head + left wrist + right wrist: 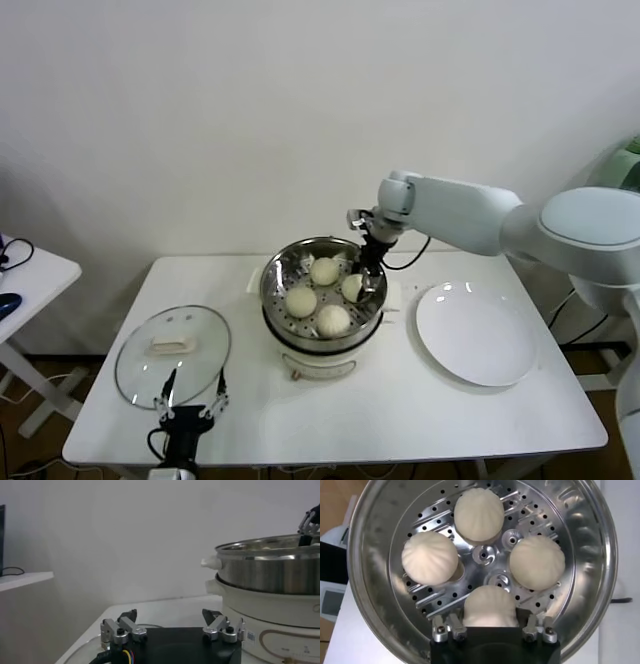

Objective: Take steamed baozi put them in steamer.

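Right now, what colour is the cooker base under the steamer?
White, with a small gold knob; the cooker base under the steamer shows best in the head view.

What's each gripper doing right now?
Left gripper: open, empty, over the glass lid.
Right gripper: open around a baozi in the steamer.

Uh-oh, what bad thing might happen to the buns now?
The right claw straddles the fourth baozi in the steamer; lifting before fully letting go might drag it out. The four baozi sit close together, so a sideways move may bump the neighbour. The left claw idles by the glass lid.
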